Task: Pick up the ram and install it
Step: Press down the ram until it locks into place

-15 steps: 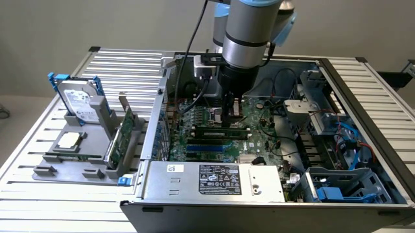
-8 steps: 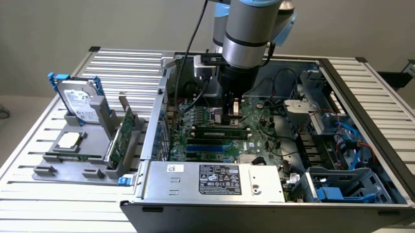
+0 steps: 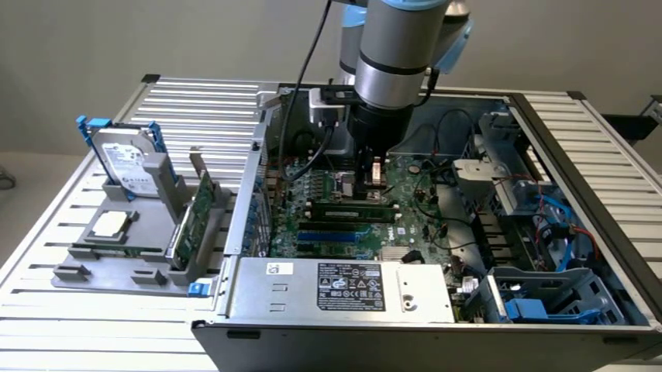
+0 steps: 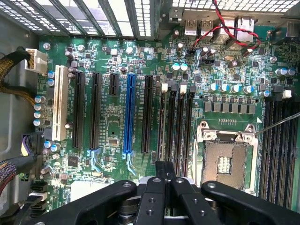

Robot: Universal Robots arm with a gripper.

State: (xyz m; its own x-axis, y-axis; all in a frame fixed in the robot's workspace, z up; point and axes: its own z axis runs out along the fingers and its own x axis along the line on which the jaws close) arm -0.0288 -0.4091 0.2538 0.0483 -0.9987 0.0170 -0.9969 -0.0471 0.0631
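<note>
While upright, the ram point(image 3: 376, 172) sits in its slot, not between the shut jaws.

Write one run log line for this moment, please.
gripper: shut | position: inside computer case, over motherboard slots | ram stick: seated on motherboard | hard drive: in holder outside case

Bright, even light; sharp focus, soft shadows.

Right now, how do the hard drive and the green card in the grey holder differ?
The hard drive is silver, blue-framed; the card is green. The hard drive is thick, the card thin. Both stand on edge in the grey holder.
</note>
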